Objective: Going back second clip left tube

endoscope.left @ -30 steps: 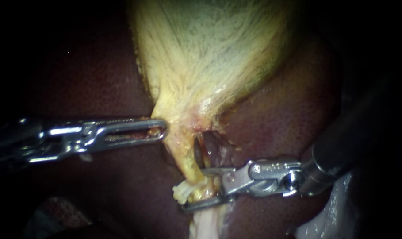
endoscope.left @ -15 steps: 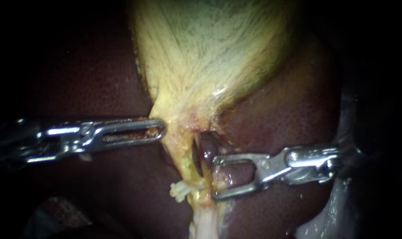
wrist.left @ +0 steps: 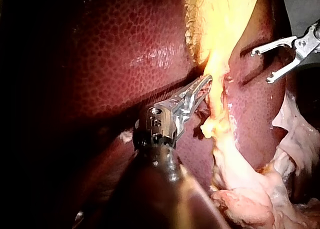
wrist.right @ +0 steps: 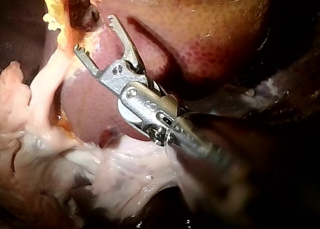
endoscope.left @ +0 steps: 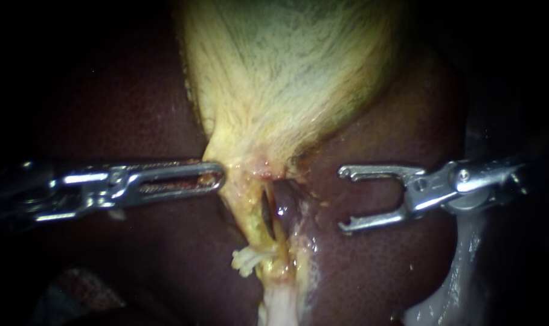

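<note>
The right instrument is well away from the left tube, jaws wide apart and empty, so backing off looks nearly done. Near the tube, the left instrument pinches the gallbladder.

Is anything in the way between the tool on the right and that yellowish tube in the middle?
Nothing visible. The right instrument stands open, apart from the yellowish tube; between them lie only bare liver and a dark fold beside the tube. The left instrument sits on its other side.
</note>
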